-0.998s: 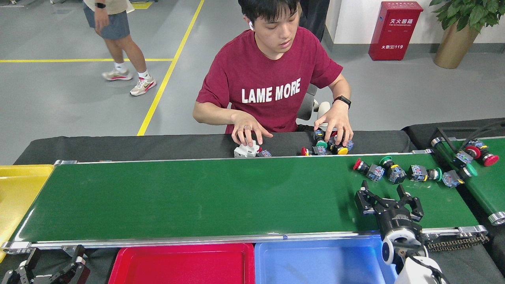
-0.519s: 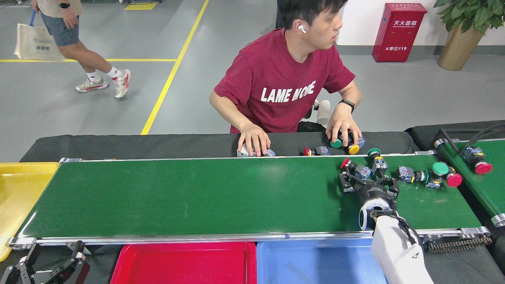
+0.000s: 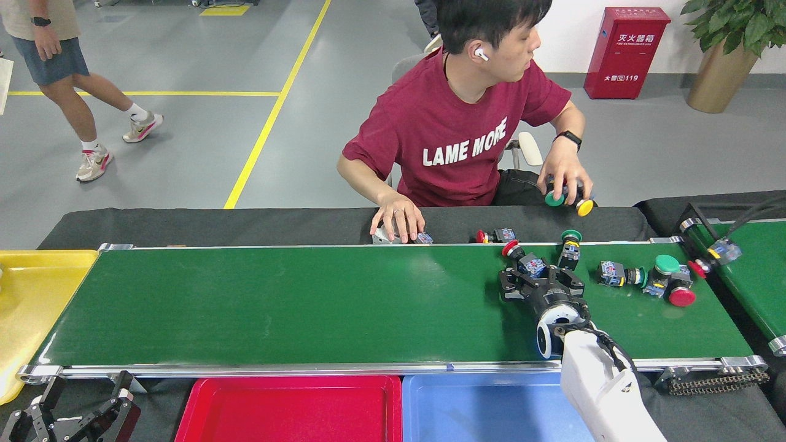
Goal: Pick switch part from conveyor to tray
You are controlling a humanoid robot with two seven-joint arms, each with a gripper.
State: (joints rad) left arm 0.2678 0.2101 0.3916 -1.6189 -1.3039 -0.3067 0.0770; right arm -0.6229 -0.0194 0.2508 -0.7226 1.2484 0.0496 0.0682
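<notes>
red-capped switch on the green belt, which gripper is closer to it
Right. The right gripper is at the red-capped switch, fingers either side. The left gripper sits below the conveyor's near-left corner.

Dark-green conveyor [image 3: 307, 307], red-capped switch part [image 3: 522, 261], green-capped switch part [image 3: 570, 248], 3 more at right [image 3: 651, 279]

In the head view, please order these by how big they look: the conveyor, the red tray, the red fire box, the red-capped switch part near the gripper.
1. conveyor
2. red tray, partly cut off by the frame
3. red fire box, though it stands far away
4. red-capped switch part
</notes>
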